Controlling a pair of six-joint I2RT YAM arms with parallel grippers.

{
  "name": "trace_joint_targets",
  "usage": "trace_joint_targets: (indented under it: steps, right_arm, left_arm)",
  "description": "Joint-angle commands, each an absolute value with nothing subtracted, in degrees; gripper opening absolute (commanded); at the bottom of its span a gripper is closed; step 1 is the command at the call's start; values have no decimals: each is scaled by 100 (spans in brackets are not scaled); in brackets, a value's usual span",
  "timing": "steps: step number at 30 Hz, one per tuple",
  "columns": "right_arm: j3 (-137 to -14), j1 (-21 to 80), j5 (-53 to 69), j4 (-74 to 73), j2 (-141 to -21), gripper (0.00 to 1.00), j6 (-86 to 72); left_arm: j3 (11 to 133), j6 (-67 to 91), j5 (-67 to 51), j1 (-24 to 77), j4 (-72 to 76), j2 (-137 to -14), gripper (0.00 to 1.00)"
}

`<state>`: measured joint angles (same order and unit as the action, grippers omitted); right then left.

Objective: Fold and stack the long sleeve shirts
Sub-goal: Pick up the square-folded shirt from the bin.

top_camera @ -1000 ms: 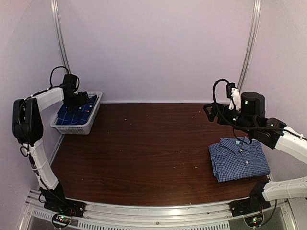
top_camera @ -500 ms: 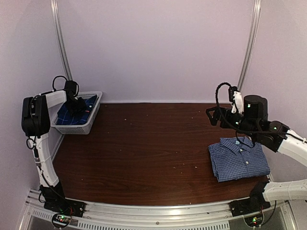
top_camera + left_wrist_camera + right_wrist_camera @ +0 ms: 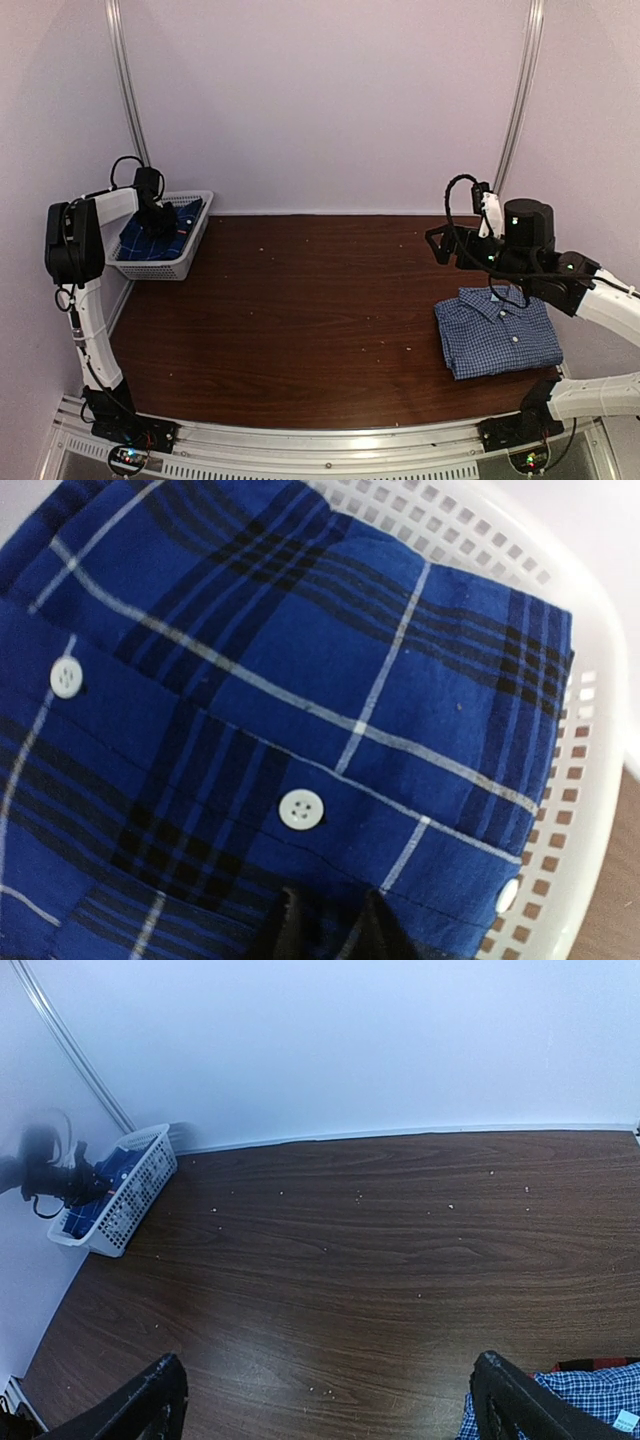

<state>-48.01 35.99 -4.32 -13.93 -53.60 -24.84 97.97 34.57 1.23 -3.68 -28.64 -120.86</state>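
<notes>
basket: white plastic mesh basket (image 3: pixel 160 268) at dark wood bench's (image 3: pixel 320 310) far-left corner.
plaid: dark royal-blue plaid button-up shirt (image 3: pixel 300 680) inside basket, reaching its rim.
left pincer (image 3: pixel 335 935): slightly open at plaid shirt, in basket.
check: pale blue-white small-check shirt (image 3: pixel 498 332) folded, a broad bench stretch from basket.
right pincer (image 3: pixel 328 1385): released, high above bench, beyond check shirt's collar edge.

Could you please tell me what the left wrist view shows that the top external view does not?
Only the left wrist view shows the white buttons on the plaid shirt up close, and the left gripper's fingers slightly apart at it. Only the top external view shows the checked shirt lying folded on the table, with the right gripper open above the table near it. Both show the plaid shirt lying in the white basket.
</notes>
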Motion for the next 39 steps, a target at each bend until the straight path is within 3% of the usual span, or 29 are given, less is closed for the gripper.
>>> trace_joint_targets:
  steps: [1,4,7,15,22,39]
  right_arm:
    - [-4764,3577,-351,-1343,-5379,100,-2540]
    - [-4764,3575,-329,-1343,-5379,100,-2540]
    - [-4780,3571,-330,-1356,-5379,100,-2528]
    - [-4759,3573,-349,-1415,-5329,100,-2530]
    - [-4763,3577,-325,-1415,-5335,100,-2521]
    - [-4777,3573,-163,-1224,-5515,100,-2573]
  left_arm:
    - [9881,3349,0,-380,-2792,-12006,33]
    - [9861,3339,-197,-384,-2795,-12115,50]
    - [9829,3361,-235,-378,-2796,-12241,50]
    - [9759,3416,-299,-376,-2795,-12392,30]
    - [9846,3340,-321,-377,-2798,-12158,0]
    - [10420,2848,-679,-97,-2612,-10604,0]
